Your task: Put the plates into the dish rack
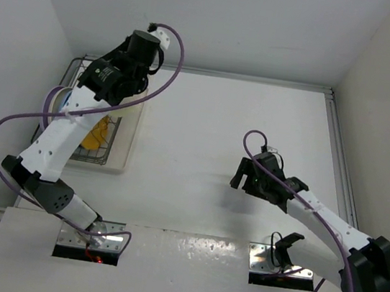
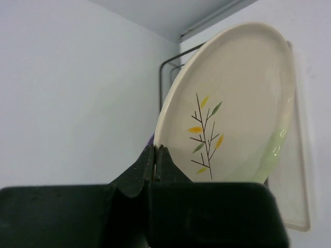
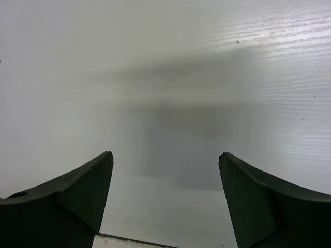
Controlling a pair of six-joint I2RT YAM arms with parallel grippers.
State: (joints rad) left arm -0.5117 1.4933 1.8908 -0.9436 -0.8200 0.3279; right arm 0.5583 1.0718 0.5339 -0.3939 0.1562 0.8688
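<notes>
While the left jaws pinch shut on the sprig plate (image 2: 232, 103) at its lower rim, apparently over the dish rack (image 1: 101, 154), the right jaws gape empty above the desk (image 3: 155, 62).

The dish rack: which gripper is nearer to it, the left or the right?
Left. The left gripper is over the dish rack, shut on the rim of the sprig plate. The right gripper hangs open over the table, far to the rack's right.
</notes>
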